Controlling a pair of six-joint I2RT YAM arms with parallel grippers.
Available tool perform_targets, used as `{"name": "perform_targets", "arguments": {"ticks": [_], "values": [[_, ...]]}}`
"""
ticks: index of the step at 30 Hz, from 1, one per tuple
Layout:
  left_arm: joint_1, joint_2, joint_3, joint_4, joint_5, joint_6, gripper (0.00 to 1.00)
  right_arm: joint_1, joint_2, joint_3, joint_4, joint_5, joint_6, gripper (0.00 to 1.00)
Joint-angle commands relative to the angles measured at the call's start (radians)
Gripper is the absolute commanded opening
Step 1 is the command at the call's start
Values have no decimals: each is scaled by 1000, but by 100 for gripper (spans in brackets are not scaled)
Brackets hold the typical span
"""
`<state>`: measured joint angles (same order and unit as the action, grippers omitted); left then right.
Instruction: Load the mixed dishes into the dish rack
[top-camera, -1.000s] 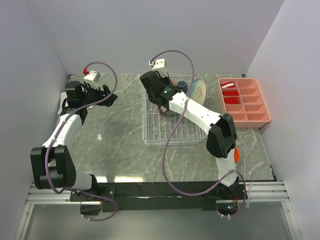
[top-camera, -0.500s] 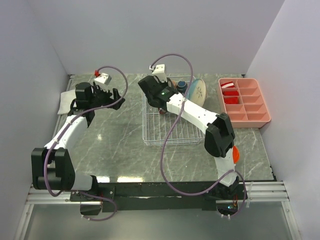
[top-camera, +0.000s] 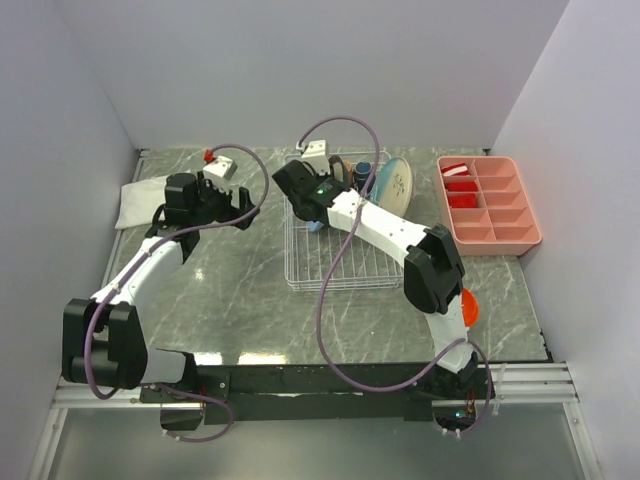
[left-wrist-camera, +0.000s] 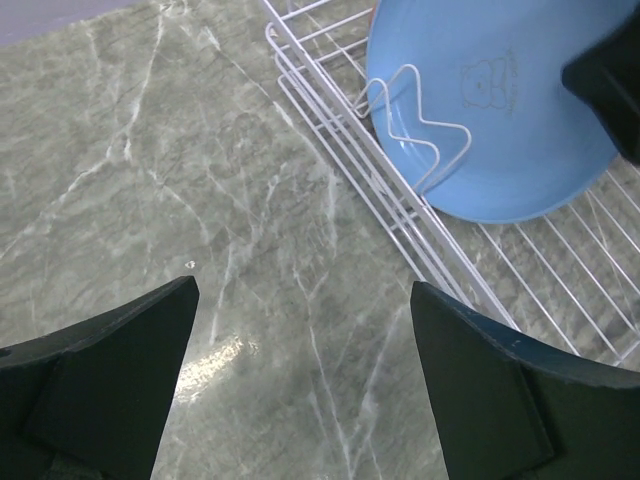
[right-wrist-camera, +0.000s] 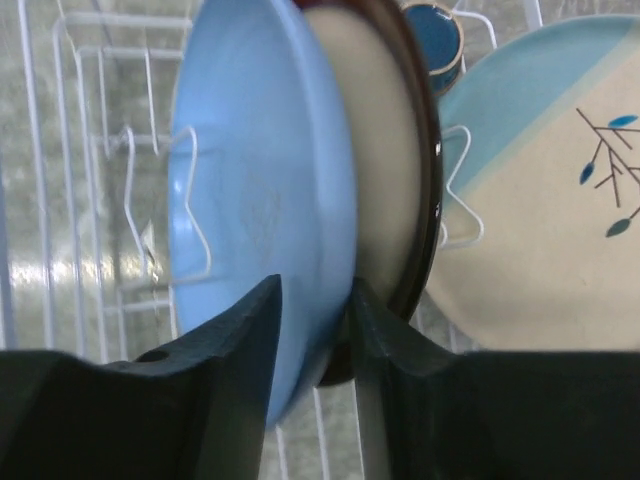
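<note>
Straddling blue plate rim: right tool, inside dish rack.

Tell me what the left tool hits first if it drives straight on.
Probably the blue plate in the rack or the right tool: the left tool points mostly sideways at them. Depth is hard to judge.

Three plates show: blue plate, maroon-rimmed plate, cream-and-light-blue plate. One each: dark blue mug, orange bowl, dish rack, pink compartment tray, white cloth.
</note>
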<state>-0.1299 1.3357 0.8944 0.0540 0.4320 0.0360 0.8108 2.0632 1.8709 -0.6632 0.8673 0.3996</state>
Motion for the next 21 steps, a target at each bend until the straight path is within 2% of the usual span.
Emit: {"name": "perform_targets", "arguments": {"ticks": [1, 4, 10, 13, 14, 16, 19, 21], "values": [[0, -12, 29, -2, -56, -30, 96, 24, -89, -26, -24, -79, -45, 50], [7, 34, 101, -48, -47, -28, 96, 24, -139, -35, -32, -145, -80, 61], [15, 51, 208, -88, -68, -30, 96, 24, -294, -110, -35, -149, -93, 65], [15, 42, 262, -132, -72, -28, 96, 24, -476, -191, -18, -163, -130, 66], [13, 39, 276, -167, -73, -30, 96, 16, -524, -220, -10, -181, -190, 68], [13, 39, 320, -212, -65, -4, 97, -7, -669, -321, 7, -235, -260, 75], [13, 51, 397, -324, -61, 70, 96, -131, -851, -435, -38, -339, -370, 90], [13, 63, 466, -411, -33, 141, 97, -252, -925, -511, -68, -367, -482, 94]]}}
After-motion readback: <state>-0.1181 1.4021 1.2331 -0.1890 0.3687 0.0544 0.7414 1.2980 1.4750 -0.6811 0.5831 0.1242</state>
